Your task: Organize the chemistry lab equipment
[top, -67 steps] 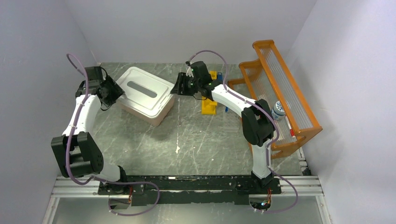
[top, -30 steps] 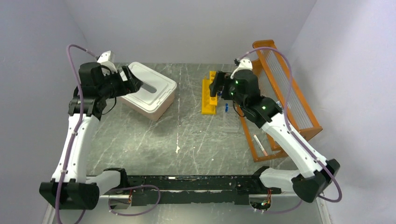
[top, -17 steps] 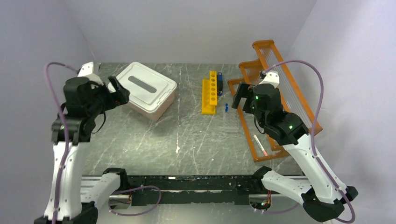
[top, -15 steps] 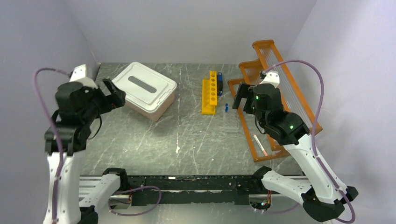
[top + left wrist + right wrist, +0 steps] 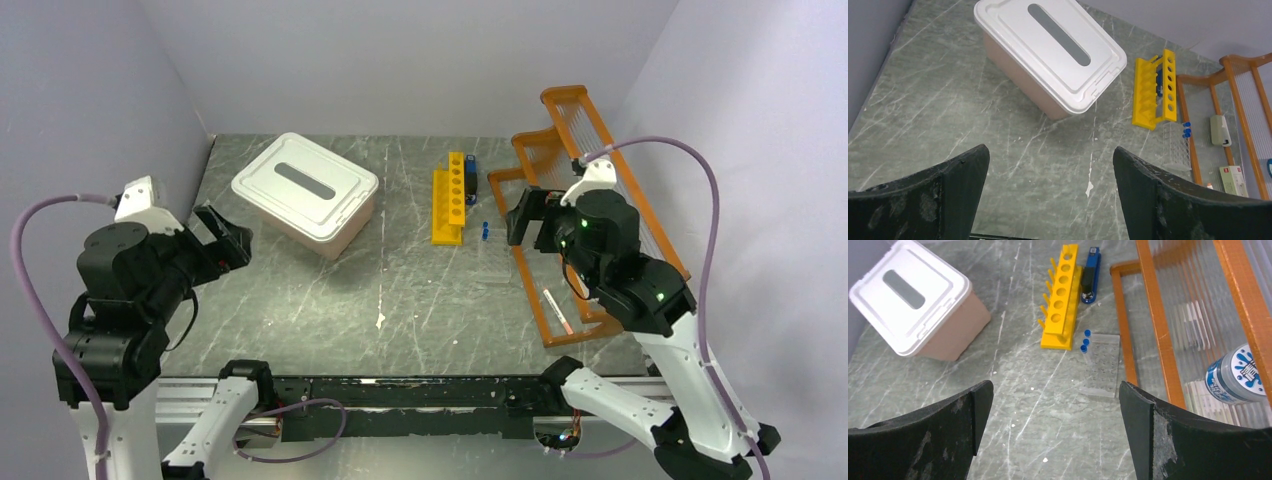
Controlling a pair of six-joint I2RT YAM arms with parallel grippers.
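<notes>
The orange rack (image 5: 565,93) is partly hidden by the right arm (image 5: 640,290) in the top view and cut off at the right in both wrist views; in the left wrist view a blue item (image 5: 1159,81) is half hidden behind the yellow stand (image 5: 1153,92); print on the white packet (image 5: 1233,180) cannot be read.

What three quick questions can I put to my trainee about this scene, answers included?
1. True or false: the tub has its lid on.
2. Where is the jar? A. on the orange shelf; B. inside the tub; C. beside the yellow rack.
3. What do the left gripper and the right gripper hold?
Key: 1 true; 2 A; 3 nothing, both are open.
</notes>
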